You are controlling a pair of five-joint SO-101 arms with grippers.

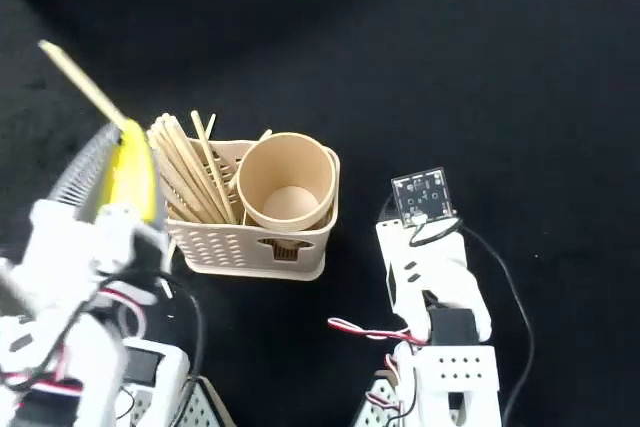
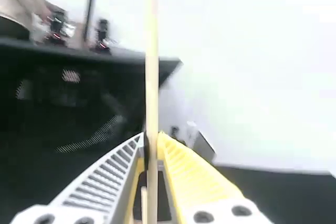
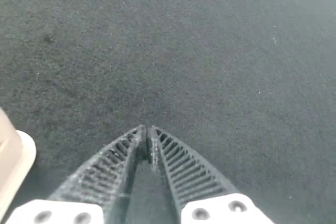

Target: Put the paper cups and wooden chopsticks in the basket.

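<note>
We find the left gripper [image 2: 151, 139] clamped on one pale wooden chopstick [image 2: 151, 51] jutting beyond its fingertips, the right gripper [image 3: 146, 132] closed on nothing, and between them one basket [image 1: 245, 245] holding one paper cup [image 1: 290, 187] and an uncountable chopstick bundle [image 1: 185, 172].

One basket [image 1: 250, 247] is being shown on the desk [image 1: 480, 77], and one paper cup [image 1: 288, 182] is being held in it. Wooden chopsticks [image 1: 190, 172], too crowded for exact counting, are being kept there, and one lone chopstick [image 1: 85, 82] is being gripped outside.
</note>
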